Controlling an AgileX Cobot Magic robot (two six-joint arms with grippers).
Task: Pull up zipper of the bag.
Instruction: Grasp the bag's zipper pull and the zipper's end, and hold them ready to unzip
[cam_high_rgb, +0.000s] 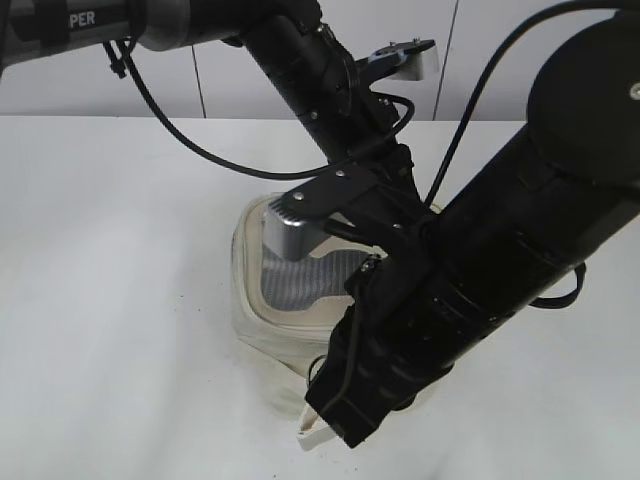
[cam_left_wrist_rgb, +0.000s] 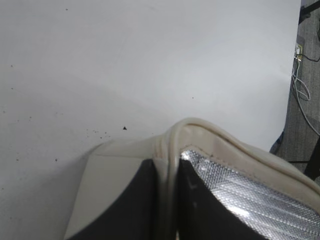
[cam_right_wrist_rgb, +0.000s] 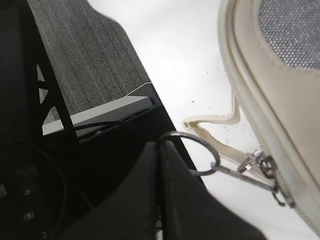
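Right gripper (cam_right_wrist_rgb: 161, 150) pinches the zipper (cam_right_wrist_rgb: 260, 167) ring; left gripper (cam_left_wrist_rgb: 167, 200) clamps the cream bag's (cam_high_rgb: 262, 320) rim (mesh-topped).

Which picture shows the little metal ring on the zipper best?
The right wrist view: the ring pull sits sharp and close, pinched by the right gripper. The exterior view hides it behind the arm; the left wrist view misses it.

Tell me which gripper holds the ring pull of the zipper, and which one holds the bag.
The right gripper pinches the ring pull, its jaws shut on the metal ring. The left gripper instead clamps the rim of the bag near a corner.
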